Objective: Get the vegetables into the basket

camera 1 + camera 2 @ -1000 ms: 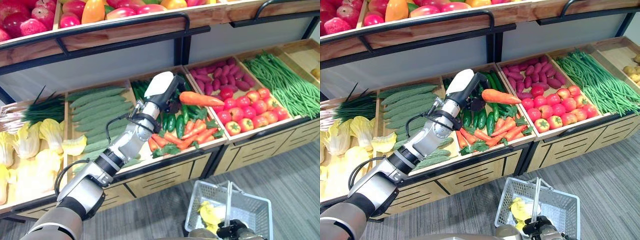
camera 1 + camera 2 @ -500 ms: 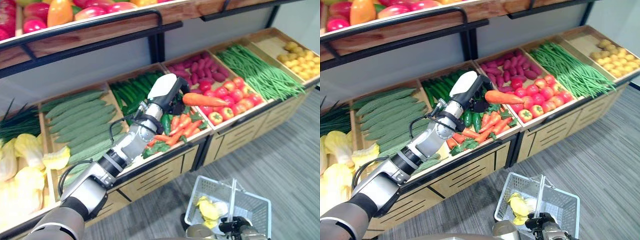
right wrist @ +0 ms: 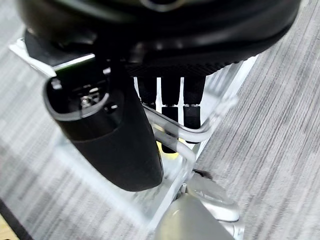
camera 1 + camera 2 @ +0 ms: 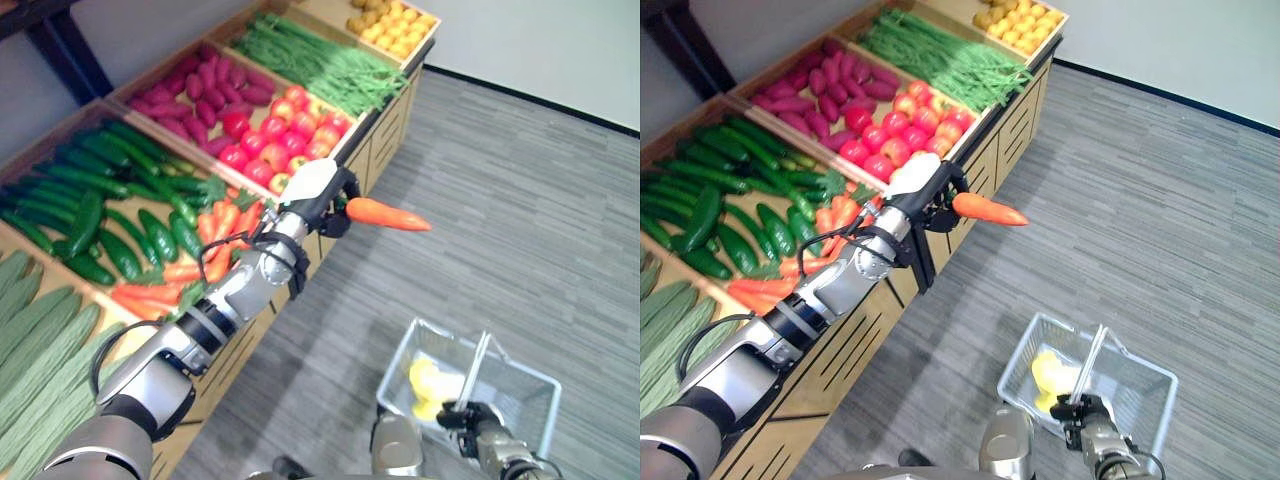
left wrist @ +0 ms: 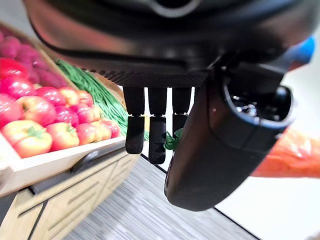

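My left hand [image 4: 318,193] is shut on an orange carrot [image 4: 386,214], held out over the grey floor past the front of the vegetable stand. In the left wrist view the carrot [image 5: 295,150] shows past the thumb [image 5: 215,145], with a bit of green top by the fingers. My right hand [image 4: 470,418] is shut on the handle [image 3: 172,131] of a light grey plastic basket [image 4: 530,385], which hangs low to the right of the carrot. Yellow leafy vegetables [image 4: 428,383] lie inside the basket.
The wooden stand holds crates of carrots [image 4: 215,240], dark green cucumbers [image 4: 90,215], tomatoes [image 4: 285,135], purple-red tubers [image 4: 200,85], green beans [image 4: 320,60] and small yellow produce [image 4: 395,18]. Grey carpet floor [image 4: 520,200] stretches to the right.
The camera has swung right and down, so the stand slid to the left. My left hand has carried the carrot off the crate and out over the floor. The basket hangs as before.
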